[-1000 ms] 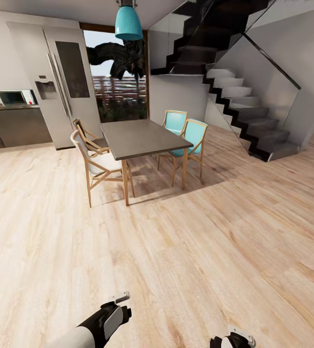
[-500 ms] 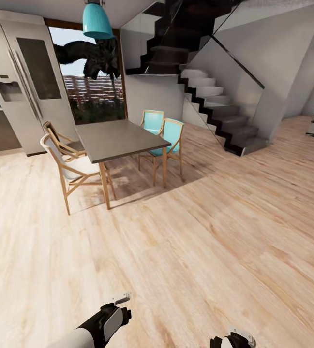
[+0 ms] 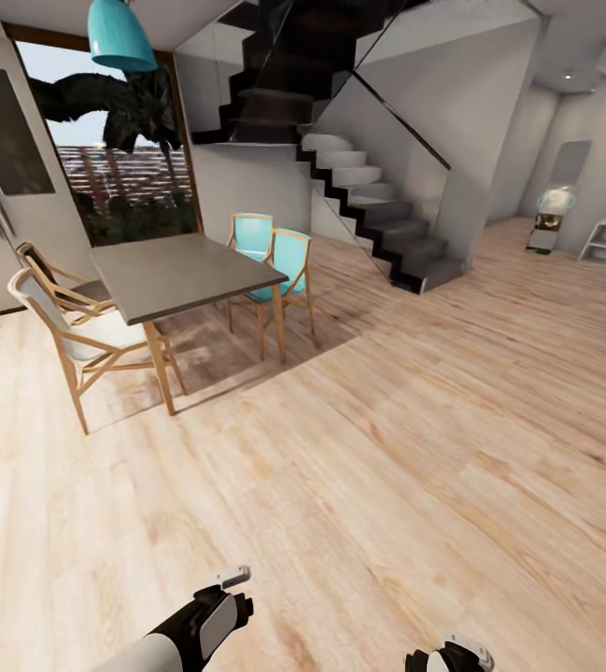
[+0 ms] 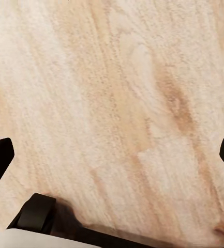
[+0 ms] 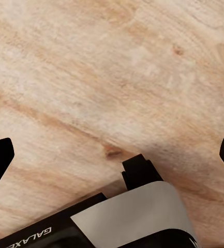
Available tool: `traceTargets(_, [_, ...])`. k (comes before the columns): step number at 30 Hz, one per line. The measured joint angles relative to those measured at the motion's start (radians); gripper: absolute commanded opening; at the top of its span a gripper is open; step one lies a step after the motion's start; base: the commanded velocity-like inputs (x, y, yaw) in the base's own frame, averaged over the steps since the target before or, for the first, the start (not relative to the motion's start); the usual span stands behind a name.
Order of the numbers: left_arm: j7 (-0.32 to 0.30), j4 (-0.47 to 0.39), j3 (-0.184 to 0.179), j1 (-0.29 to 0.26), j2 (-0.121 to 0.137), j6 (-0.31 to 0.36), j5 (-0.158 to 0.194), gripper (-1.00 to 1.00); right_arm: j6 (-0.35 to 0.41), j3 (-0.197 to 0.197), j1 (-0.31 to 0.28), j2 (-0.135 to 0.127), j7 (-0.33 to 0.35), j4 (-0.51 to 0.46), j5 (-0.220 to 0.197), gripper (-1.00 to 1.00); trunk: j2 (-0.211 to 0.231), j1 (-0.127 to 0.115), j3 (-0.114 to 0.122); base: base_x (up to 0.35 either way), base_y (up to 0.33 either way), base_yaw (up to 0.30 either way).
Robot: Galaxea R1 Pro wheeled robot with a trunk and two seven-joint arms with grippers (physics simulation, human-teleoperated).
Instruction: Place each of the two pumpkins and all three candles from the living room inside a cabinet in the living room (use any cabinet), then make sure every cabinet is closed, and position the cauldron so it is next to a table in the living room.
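Both tools spread wide and empty over wood floor [image 3: 415, 448]; no pumpkins or candles visible, can't judge grasp points.

This is a home, an open ground floor with a dining area. A pale wooden plank floor [image 3: 415, 448] runs through the whole room. A grey dining table [image 3: 183, 273] stands with wooden chairs [image 3: 69, 327] and turquoise chairs [image 3: 279, 266] under a turquoise hanging lamp [image 3: 120, 35]. Behind it is a large window [image 3: 120, 159], and a dark staircase [image 3: 368, 201] with a glass rail goes up.
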Motion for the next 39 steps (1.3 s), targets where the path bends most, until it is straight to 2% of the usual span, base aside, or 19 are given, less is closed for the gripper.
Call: traceTargets(39, [0.000, 0.000, -0.001, 0.001, -0.004, 0.000, -0.001, 1.00, -0.004, 0.000, 0.000, 0.000, 0.000, 0.000, 0.000, 1.00, 0.000, 0.000, 0.000, 0.000, 0.000, -0.285])
